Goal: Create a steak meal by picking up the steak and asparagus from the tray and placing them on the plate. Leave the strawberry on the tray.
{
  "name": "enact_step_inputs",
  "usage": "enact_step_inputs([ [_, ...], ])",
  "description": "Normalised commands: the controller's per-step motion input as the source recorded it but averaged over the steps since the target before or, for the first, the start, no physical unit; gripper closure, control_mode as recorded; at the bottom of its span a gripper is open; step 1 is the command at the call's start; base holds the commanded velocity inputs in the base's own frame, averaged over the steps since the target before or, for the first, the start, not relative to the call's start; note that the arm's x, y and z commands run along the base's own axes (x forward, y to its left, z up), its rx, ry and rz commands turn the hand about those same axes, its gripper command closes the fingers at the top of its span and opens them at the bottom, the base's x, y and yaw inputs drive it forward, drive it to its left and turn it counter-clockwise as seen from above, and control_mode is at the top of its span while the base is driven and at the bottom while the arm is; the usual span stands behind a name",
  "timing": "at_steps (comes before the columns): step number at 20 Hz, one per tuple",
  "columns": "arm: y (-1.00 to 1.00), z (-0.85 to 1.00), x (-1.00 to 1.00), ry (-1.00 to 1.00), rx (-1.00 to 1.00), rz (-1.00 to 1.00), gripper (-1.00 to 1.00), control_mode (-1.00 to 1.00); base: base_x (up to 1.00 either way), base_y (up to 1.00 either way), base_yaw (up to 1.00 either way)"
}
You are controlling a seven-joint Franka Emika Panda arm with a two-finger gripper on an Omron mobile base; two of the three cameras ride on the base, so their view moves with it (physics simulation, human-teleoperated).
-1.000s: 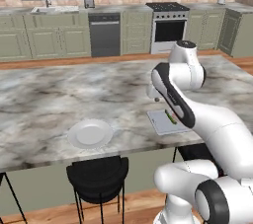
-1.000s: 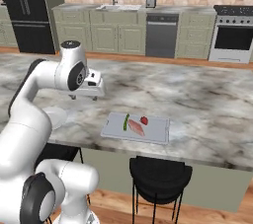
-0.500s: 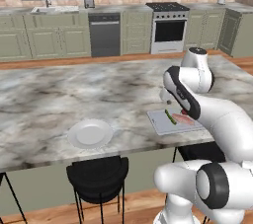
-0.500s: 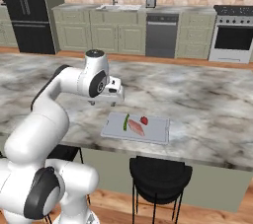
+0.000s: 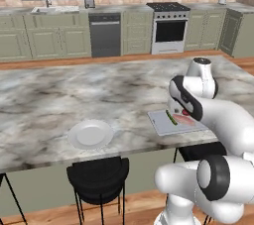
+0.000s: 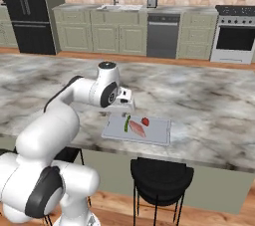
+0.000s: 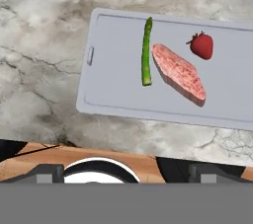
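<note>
On the light grey tray (image 7: 113,70) lie the thin green asparagus (image 7: 146,53), the pinkish steak (image 7: 179,72) to its right, and the small red strawberry (image 7: 202,45) beyond the steak. My gripper (image 7: 127,171) hangs above the tray's left end, open, with nothing between its fingertips (image 7: 47,171). From the right base view the tray (image 6: 159,131) holds asparagus (image 6: 126,123), steak (image 6: 137,128) and strawberry (image 6: 145,121), with the gripper (image 6: 124,112) over its left end. The white plate (image 5: 91,134) sits well left of the tray (image 5: 159,121).
The tray and plate rest near the front edge of a marble island counter (image 5: 59,100). Black stools stand below that edge, one under the plate (image 5: 99,174) and one under the tray (image 6: 162,172). Cabinets and a stove line the far wall.
The arm has swung across the counter toward the tray, bringing the open gripper from over bare marble to just above the tray's asparagus end. The foods and the plate have not moved.
</note>
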Motion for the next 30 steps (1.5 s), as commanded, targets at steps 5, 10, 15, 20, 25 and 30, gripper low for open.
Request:
enact_step_inputs([
  [5, -0.09, -0.53, 0.04, 0.02, -0.01, 0.00, -1.00, -1.00, 0.00, 0.00, 0.00],
  [10, 0.00, -0.38, 0.14, 0.01, 0.01, -0.01, -1.00, -1.00, 0.00, 0.00, 0.00],
  [15, 0.00, -0.26, 0.27, 0.00, 0.05, -0.15, -1.00, -1.00, 0.00, 0.00, 0.00],
  [20, 0.00, -0.18, 0.43, 0.00, 0.03, -0.17, -1.00, -1.00, 0.00, 0.00, 0.00],
  [25, -0.14, -0.10, 0.44, 0.02, 0.02, -0.09, -1.00, -1.00, 0.00, 0.00, 0.00],
  [30, -0.11, -0.31, 0.31, 0.04, 0.00, -0.02, -1.00, -1.00, 0.00, 0.00, 0.00],
])
